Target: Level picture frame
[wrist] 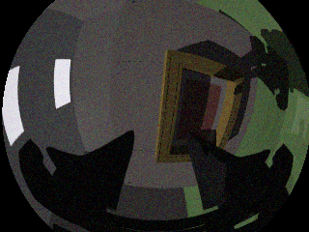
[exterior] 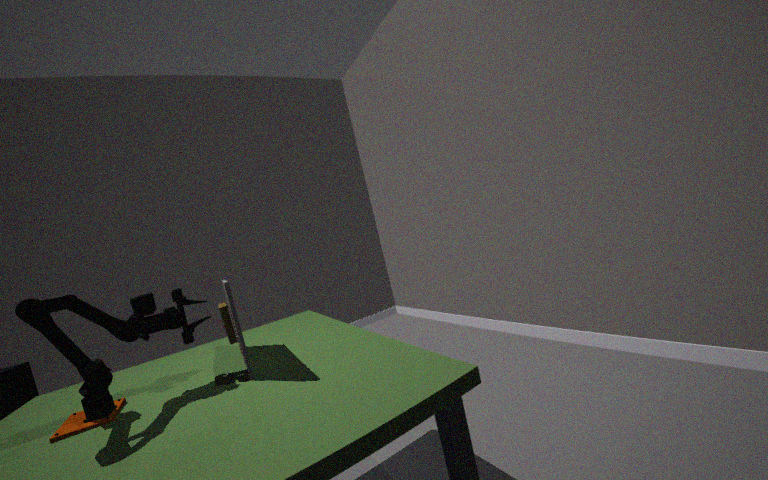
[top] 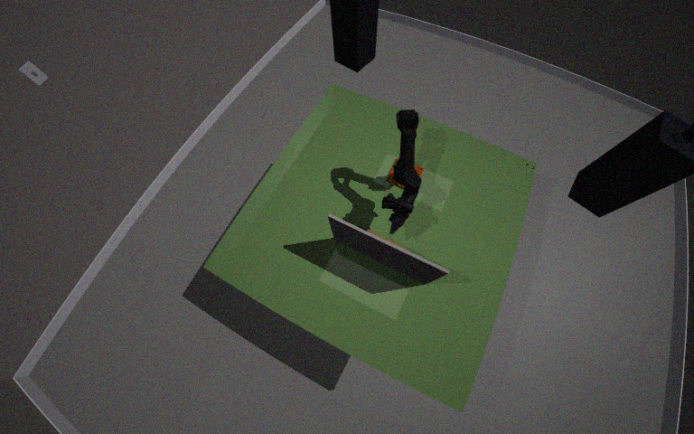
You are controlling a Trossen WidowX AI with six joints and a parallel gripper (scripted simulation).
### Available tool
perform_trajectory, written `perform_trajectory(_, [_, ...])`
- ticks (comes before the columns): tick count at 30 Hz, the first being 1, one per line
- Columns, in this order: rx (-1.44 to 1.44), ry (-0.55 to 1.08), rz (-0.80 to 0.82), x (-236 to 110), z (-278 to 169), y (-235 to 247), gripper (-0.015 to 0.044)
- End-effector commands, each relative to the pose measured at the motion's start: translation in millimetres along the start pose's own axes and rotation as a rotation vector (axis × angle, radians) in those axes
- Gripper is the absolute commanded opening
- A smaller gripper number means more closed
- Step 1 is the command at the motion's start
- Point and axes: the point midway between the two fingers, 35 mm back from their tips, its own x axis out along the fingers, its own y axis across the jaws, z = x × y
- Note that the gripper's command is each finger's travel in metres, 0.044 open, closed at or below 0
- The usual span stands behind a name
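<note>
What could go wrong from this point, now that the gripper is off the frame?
1. The picture frame looks tilted in the wrist view, so it probably is not level; stopping here would likely leave the job unfinished.
2. The open gripper hangs a short way in front of the frame, apart from it. A careless re-approach could knock the frame against the wall panel or off its hidden screw.
3. Shifting toward the wrong side would worsen the tilt.
</note>
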Motion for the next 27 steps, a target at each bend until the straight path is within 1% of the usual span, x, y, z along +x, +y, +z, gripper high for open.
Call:
perform_trajectory(1, [-0.046, 0.0, -0.002, -31.9, 1.4, -5.6, 0.026])
perform_trajectory(4, [-0.071, 0.001, -0.001, -50.5, 3.4, -10.9, 0.026])
perform_trajectory(9, [-0.065, 0.004, 0.004, -49.8, 0.0, -5.2, 0.026])
perform_trajectory(15, [-0.145, 0.002, 0.003, -90.8, -11.6, 14.7, 0.026])
perform_trajectory(21, [-0.225, 0.002, -0.008, -130.8, -5.3, 26.6, 0.026])
perform_trajectory(27, [-0.231, 0.004, -0.009, -133.8, -4.3, 26.9, 0.026])
